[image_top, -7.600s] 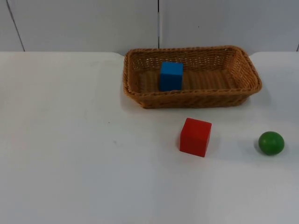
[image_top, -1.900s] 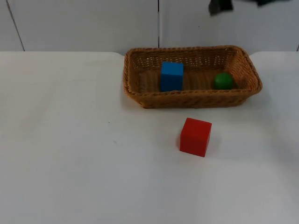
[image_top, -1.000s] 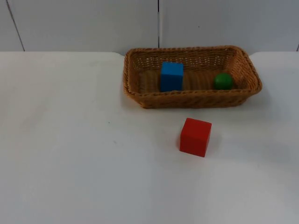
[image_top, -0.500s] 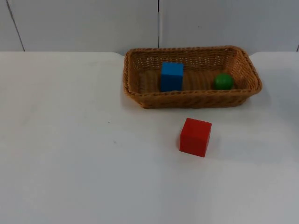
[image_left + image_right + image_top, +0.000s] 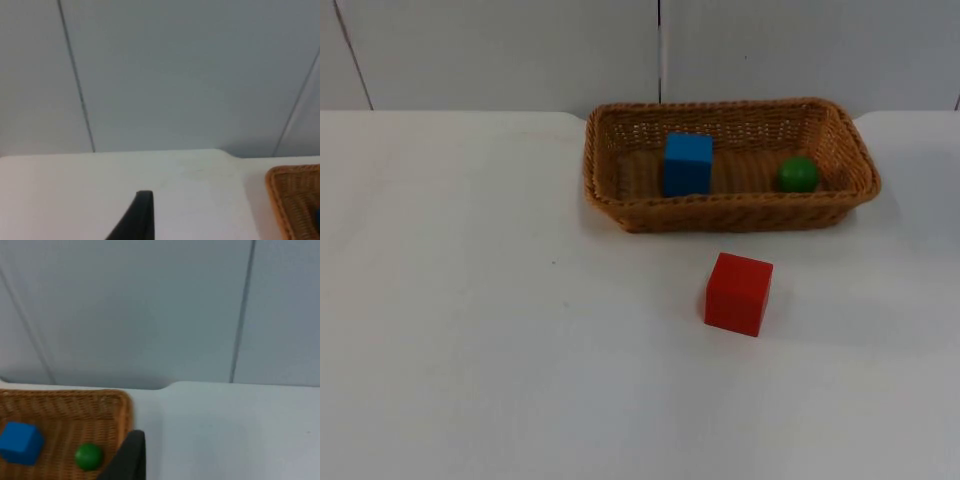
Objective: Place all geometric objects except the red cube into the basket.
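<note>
White table [image 5: 470, 350] carries the basket [image 5: 730, 212] holding the blue cube [image 5: 687, 163] and green ball [image 5: 798, 174], with the red cube [image 5: 738, 293] outside; the right gripper stands nearer the basket, both grippers' opening indeterminate.

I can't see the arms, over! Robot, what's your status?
Left gripper back away from the wall, waiting; right gripper clear of the wicker basket. Blue cube and green ball inside it. Red cube on the table, nothing blocking.
</note>
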### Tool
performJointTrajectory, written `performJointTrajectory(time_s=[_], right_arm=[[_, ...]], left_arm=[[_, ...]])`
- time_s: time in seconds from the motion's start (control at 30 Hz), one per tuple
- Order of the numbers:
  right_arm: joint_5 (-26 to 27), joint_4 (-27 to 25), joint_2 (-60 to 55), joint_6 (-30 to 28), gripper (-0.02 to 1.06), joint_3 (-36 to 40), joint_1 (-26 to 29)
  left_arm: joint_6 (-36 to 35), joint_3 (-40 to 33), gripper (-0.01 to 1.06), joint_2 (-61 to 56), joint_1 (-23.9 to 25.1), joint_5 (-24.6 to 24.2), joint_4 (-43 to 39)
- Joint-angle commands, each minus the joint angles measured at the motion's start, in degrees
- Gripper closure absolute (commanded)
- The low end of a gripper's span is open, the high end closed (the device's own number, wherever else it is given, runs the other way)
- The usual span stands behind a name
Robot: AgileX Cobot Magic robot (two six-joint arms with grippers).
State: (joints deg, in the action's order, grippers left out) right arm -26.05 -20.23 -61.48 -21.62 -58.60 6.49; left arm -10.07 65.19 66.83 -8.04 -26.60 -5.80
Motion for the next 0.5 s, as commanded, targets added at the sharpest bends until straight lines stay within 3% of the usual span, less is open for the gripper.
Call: performJointTrajectory(time_s=[0.0, 0.13, 0.2, 0.27, 0.3, 0.43, 0.47], right_arm=[[-0.3, -2.2, -0.3, -2.1, -0.01, 0.1, -0.5], [-1.0, 0.2, -0.2, 1.4, -0.01, 0.4, -1.2], [-3.3, 4.1, 0.6, 4.6, -0.01, 0.4, -1.9], [-4.9, 9.7, 3.5, 8.4, -0.01, 0.4, -3.8], [-4.9, 9.7, 3.5, 8.4, -0.01, 0.4, -3.8], [-9.7, 19.9, 15.7, 18.3, -0.01, 0.4, -7.3], [-9.7, 19.9, 15.7, 18.3, -0.01, 0.4, -7.3]], left_arm=[[1.7, 0.2, 0.00, -1.2, 0.1, 0.5, 2.6], [-1.8, 0.2, 0.00, -1.7, 0.1, -2.5, -2.0], [-4.9, -0.3, 0.00, -2.3, 0.0, -3.9, -7.3], [-7.9, -1.7, 0.00, -6.1, 0.0, -2.1, -10.0], [-7.9, -1.7, 0.00, -6.1, 0.0, -2.1, -10.0], [-8.9, -5.8, 0.00, -18.0, 0.0, -2.6, -14.8], [-8.9, -5.8, 0.00, -18.0, 0.0, -2.6, -14.8]])
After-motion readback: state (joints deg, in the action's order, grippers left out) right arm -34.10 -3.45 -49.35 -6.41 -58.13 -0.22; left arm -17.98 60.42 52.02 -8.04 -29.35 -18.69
